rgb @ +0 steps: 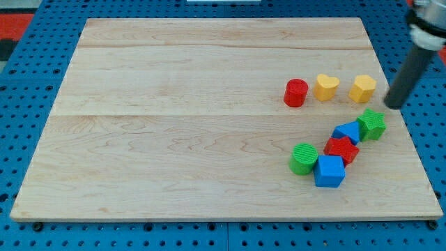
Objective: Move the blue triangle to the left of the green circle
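Blue triangle — light, stiff, slides easily — sits wedged between green star and red block; my tip, far-right of it, has no claw.

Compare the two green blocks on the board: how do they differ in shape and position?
The green circle is a round cylinder; the green star has a notched, pointed outline. The green circle sits lower and further to the view's left, touching the blue cube; the green star sits higher and to the right, against the blue triangle and nearest my tip. Both share the same green and a ridged look.
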Action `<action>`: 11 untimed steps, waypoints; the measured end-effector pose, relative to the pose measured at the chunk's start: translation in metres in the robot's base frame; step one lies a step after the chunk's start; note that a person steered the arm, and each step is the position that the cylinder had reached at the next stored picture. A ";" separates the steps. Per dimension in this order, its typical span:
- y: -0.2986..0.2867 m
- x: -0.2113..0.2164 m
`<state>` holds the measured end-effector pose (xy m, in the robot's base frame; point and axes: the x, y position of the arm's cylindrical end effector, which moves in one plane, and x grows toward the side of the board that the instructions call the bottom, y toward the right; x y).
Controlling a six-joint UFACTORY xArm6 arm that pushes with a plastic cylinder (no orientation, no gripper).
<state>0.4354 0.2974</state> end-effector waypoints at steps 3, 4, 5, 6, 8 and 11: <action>-0.143 0.052; -0.138 0.029; -0.137 0.004; -0.170 -0.010; -0.182 0.045; -0.214 0.064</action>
